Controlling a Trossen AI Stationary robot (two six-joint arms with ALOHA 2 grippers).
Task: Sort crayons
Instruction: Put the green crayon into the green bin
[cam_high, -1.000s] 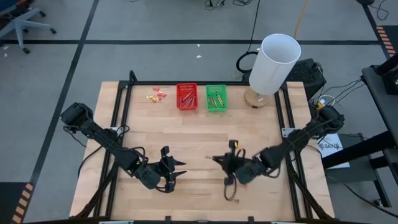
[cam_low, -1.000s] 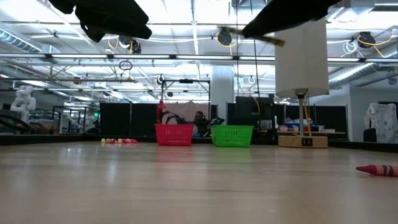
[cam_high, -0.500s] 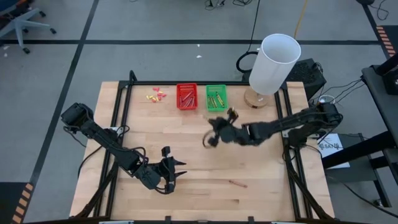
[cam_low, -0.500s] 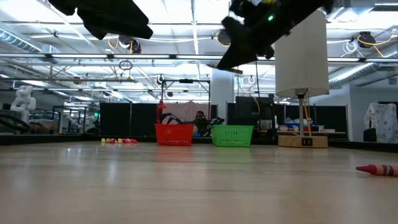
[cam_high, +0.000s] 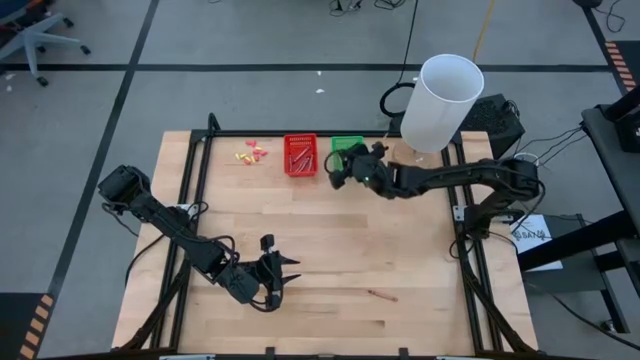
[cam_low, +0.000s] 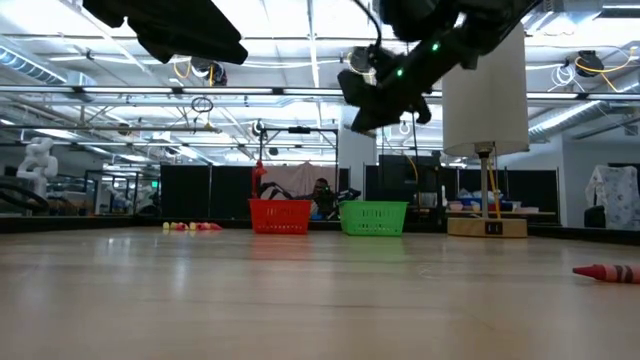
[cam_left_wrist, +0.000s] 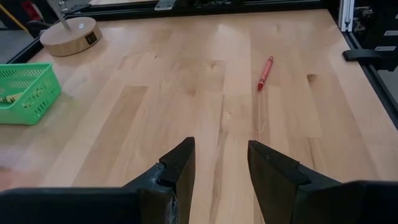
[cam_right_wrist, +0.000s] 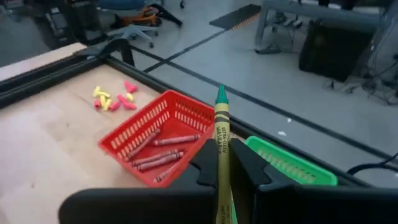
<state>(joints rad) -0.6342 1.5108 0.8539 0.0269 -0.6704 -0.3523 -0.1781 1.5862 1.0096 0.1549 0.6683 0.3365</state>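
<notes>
While pinched between right jaws, green crayon (cam_right_wrist: 221, 155) stands upright.

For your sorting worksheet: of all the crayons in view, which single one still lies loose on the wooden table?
The red crayon lying alone on the bare wooden table; the others lie in the baskets, or in the right gripper.

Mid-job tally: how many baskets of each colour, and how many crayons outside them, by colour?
Red plastic mesh basket: 1
Green plastic mesh basket: 1
Red wax crayon lying loose: 1
Green wax crayon in the right hand: 1
Total: 4
</notes>
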